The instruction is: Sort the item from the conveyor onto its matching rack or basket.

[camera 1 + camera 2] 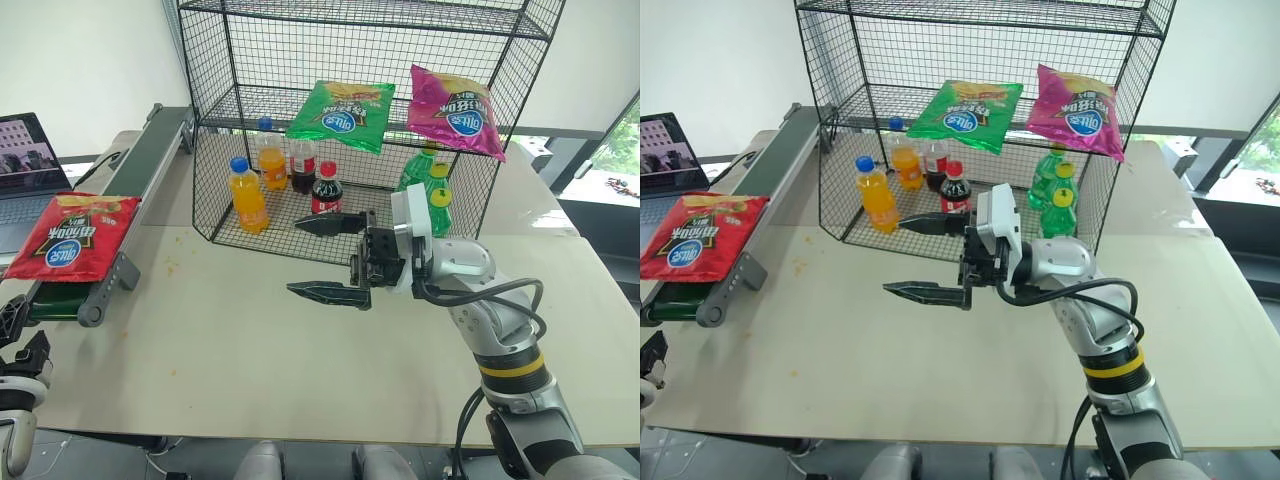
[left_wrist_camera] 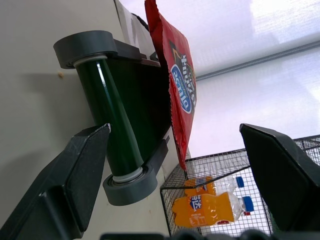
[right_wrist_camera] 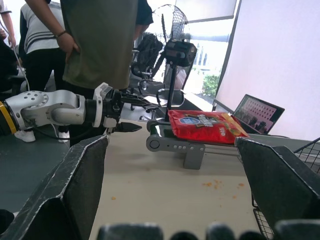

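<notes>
1. Nearest the head camera, your right gripper [image 1: 328,258] hangs over the middle of the table [image 1: 300,370], its two black fingers spread wide apart and nothing between them. It points across the table toward the conveyor [image 1: 150,160].
2. Your left gripper [image 3: 129,114] sits low beside the near end of the conveyor, by the table's edge. Its jaws are fully apart and empty, with the belt's end roller framed between them in the left wrist view.
3. The red chip bag [image 1: 72,235] lies flat on the near end of the belt, logo up, overhanging the frame a little. Neither gripper touches it.
4. Judgement: the step in hand is the pick. Bring the left gripper up from below the belt's end and close on the overhanging edge of the bag, not on the roller or frame. The foil looks slippery and crinkly; pinch a firm fold.
5. The wire rack [image 1: 370,60] stands at the far side of the table. The green chip bag [image 1: 343,113] and the magenta chip bag [image 1: 452,108] rest on its middle shelf; drink bottles [image 1: 247,195] stand on the bottom shelf.
6. The tabletop is pale, with a few crumbs near the conveyor.
7. A laptop [image 1: 30,155] sits beyond the belt. People [image 3: 100,45] stand behind the left arm; mind your clearance.
</notes>
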Action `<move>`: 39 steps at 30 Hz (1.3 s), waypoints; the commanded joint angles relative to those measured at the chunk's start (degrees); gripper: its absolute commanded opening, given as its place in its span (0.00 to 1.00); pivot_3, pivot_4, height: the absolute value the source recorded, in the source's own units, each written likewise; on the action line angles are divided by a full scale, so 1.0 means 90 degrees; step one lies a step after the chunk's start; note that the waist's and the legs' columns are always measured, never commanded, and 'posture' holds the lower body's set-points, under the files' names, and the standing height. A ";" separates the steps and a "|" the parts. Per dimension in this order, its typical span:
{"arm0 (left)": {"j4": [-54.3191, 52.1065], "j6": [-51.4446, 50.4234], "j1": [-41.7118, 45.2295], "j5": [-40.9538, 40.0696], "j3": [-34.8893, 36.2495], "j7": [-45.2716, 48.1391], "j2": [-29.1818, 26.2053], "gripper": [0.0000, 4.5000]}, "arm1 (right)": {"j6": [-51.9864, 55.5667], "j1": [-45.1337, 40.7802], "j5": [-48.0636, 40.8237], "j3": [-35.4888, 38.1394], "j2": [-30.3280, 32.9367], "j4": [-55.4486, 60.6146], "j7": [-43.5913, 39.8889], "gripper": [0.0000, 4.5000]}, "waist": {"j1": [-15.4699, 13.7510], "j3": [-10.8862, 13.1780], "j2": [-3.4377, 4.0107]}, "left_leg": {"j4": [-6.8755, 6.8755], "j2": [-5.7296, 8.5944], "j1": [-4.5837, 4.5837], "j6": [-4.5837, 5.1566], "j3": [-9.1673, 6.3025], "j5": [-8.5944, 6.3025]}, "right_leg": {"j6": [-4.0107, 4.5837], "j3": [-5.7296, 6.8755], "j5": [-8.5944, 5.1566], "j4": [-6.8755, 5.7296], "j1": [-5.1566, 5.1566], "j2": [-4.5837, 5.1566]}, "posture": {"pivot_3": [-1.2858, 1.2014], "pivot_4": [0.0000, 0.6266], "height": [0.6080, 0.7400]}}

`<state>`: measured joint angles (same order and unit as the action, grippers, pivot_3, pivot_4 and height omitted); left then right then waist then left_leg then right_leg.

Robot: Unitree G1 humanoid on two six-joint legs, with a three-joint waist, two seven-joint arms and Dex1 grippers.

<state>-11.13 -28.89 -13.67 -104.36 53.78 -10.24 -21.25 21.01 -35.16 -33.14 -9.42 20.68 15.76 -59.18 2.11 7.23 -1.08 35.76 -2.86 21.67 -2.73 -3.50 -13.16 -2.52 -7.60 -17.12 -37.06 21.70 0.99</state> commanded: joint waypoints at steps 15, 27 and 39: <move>0.0671 -0.0138 -0.0090 0.0209 0.0190 0.0677 -0.0690 0.87 | -0.0141 -0.0127 -0.0099 0.0189 -0.0072 0.0250 0.0017 1.00 | 0.0008 0.0004 0.0005 | -0.0004 -0.0002 0.0022 0.0000 -0.0001 0.0000 | 0.0004 0.0022 -0.0002 0.0001 0.0028 0.0009 | 0.52 0.24 1.00; 0.0368 -0.0462 0.0162 0.0012 0.0109 0.0876 -0.0965 0.01 | -0.0067 0.0080 -0.0001 0.0236 -0.0062 0.0464 0.0445 1.00 | 0.0001 0.0004 0.0004 | -0.0008 0.0002 0.0030 -0.0001 -0.0001 0.0000 | 0.0005 0.0059 -0.0001 0.0001 0.0039 0.0029 | 0.52 0.24 1.00; -0.1343 -0.1168 0.2215 -0.0960 -0.1342 0.0141 -0.1694 0.01 | -0.0210 0.0537 0.0485 0.0624 -0.0187 0.1002 0.2012 1.00 | -0.0045 0.0015 0.0009 | -0.0012 0.0007 0.0035 -0.0002 -0.0003 0.0001 | 0.0004 0.0063 -0.0001 -0.0002 0.0044 0.0032 | 0.52 0.24 1.00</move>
<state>-20.83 -39.28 3.14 -111.78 42.90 -8.37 -35.66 20.99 -29.90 -29.36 -5.43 19.52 21.79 -43.09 1.70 7.37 -1.00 35.64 -2.81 21.97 -2.74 -3.54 -13.14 -2.48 -7.04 -17.13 -37.08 22.11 1.26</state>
